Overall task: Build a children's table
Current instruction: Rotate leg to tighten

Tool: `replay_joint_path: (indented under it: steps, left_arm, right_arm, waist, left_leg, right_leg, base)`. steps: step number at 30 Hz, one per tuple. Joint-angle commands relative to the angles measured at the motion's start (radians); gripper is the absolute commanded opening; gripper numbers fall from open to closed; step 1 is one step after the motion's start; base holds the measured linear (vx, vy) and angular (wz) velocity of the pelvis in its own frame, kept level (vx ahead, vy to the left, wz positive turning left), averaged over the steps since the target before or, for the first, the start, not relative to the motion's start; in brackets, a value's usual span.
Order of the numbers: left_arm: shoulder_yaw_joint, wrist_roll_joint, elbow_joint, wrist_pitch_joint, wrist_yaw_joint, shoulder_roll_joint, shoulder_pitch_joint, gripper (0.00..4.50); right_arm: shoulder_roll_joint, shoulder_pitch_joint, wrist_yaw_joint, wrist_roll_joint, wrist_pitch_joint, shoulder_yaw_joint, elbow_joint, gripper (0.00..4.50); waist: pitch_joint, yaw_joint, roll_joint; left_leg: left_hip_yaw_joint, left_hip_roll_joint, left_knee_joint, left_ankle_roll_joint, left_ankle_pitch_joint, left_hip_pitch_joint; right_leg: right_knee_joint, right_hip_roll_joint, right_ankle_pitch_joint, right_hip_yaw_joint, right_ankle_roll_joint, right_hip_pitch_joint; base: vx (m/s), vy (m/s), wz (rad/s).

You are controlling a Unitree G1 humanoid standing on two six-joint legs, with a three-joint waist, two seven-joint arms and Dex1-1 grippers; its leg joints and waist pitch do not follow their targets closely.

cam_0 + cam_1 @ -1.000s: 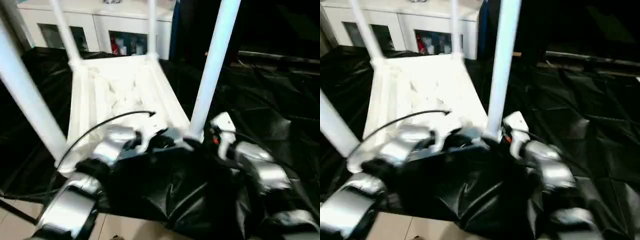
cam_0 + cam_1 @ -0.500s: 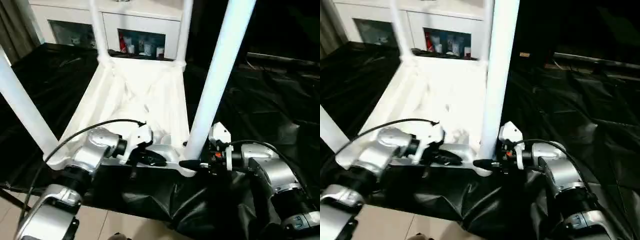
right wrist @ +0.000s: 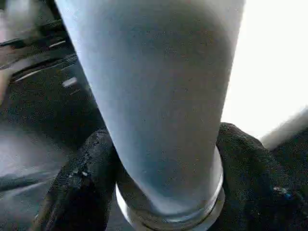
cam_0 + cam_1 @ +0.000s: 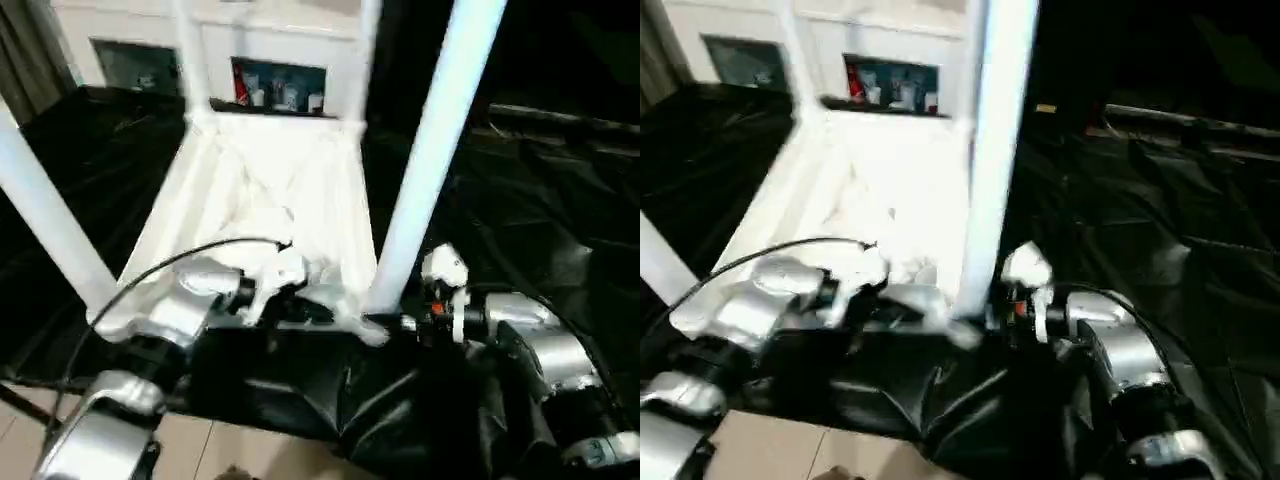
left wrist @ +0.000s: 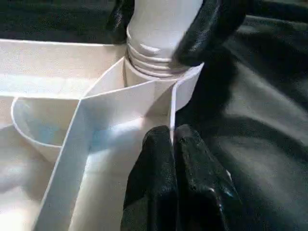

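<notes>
Head view: my right fingers (image 4: 392, 322) have been closing in over the last second and now bracket the foot of the near-right leg (image 4: 425, 160), right where it drops into the tabletop (image 4: 262, 190) corner socket. So I reckon I'm setting up to twist or seat that last leg; all four already stand upright on the flipped top on the counter (image 4: 560, 220).

Left wrist view: my left fingers (image 5: 174, 159) are pressed together, pinching the tabletop's thin wall just beside the socket.

Right wrist view: one black pad either side of the leg's base, snug against it.
</notes>
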Motion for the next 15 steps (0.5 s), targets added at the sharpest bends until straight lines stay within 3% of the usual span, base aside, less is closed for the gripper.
replay_joint_path:
  steps: [1, 6, 7, 9, 12, 15]
  left_arm:
    - [0.036, 0.005, 0.056, -0.012, 0.185, -0.085, -0.061, 0.0]
    - [0.029, 0.025, 0.131, 0.001, 0.308, -0.176, -0.11, 0.0]
    - [0.023, 0.031, 0.156, 0.0, 0.341, -0.211, -0.126, 0.0]
    - [0.019, 0.039, 0.174, -0.017, 0.348, -0.225, -0.136, 0.0]
    - [0.025, 0.045, 0.204, -0.034, 0.35, -0.225, -0.15, 0.0]
    - [0.034, 0.041, 0.209, -0.042, 0.319, -0.195, -0.148, 0.0]
  right_arm:
    - [0.07, -0.006, -0.181, -0.045, 0.038, 0.009, 0.064, 2.64]
    - [0.162, -0.037, -0.389, -0.084, 0.035, -0.006, 0.131, 2.64]
    - [0.196, -0.054, -0.431, -0.099, 0.017, 0.002, 0.154, 2.64]
    - [0.209, -0.059, -0.405, -0.111, -0.012, 0.021, 0.149, 2.64]
    - [0.213, -0.063, -0.377, -0.103, -0.022, 0.024, 0.14, 3.34]
    - [0.186, -0.06, -0.314, -0.079, -0.037, 0.027, 0.107, 3.44]
  waist:
    - [-0.053, -0.008, -0.007]
    - [-0.057, -0.021, -0.005]
    - [-0.057, -0.024, 0.0]
    - [-0.058, -0.026, 0.001]
    - [-0.06, -0.025, 0.003]
    - [-0.059, -0.023, 0.002]
  left_leg:
    - [-0.021, 0.028, -0.072, -0.004, -0.267, 0.019]
    - [-0.022, 0.025, -0.069, 0.004, -0.26, 0.015]
    - [-0.024, 0.025, -0.071, 0.002, -0.258, 0.014]
    - [-0.024, 0.024, -0.07, 0.007, -0.263, 0.014]
    - [-0.023, 0.024, -0.069, 0.025, -0.257, 0.013]
    - [-0.023, 0.026, -0.07, 0.03, -0.262, 0.013]
  right_leg:
    - [-0.095, -0.079, -0.359, 0.041, -0.166, 0.035]
    - [-0.098, -0.079, -0.356, 0.042, -0.154, 0.037]
    - [-0.098, -0.078, -0.348, 0.041, -0.157, 0.037]
    - [-0.097, -0.078, -0.336, 0.04, -0.161, 0.041]
    - [-0.095, -0.077, -0.299, 0.041, -0.17, 0.042]
    - [-0.094, -0.078, -0.294, 0.041, -0.178, 0.043]
  base:
    - [0.0, 0.0, 0.0]
    - [0.0, 0.0, 0.0]
    - [0.0, 0.0, 0.0]
    - [0.0, 0.0, 0.0]
    - [0.0, 0.0, 0.0]
    - [0.0, 0.0, 0.0]
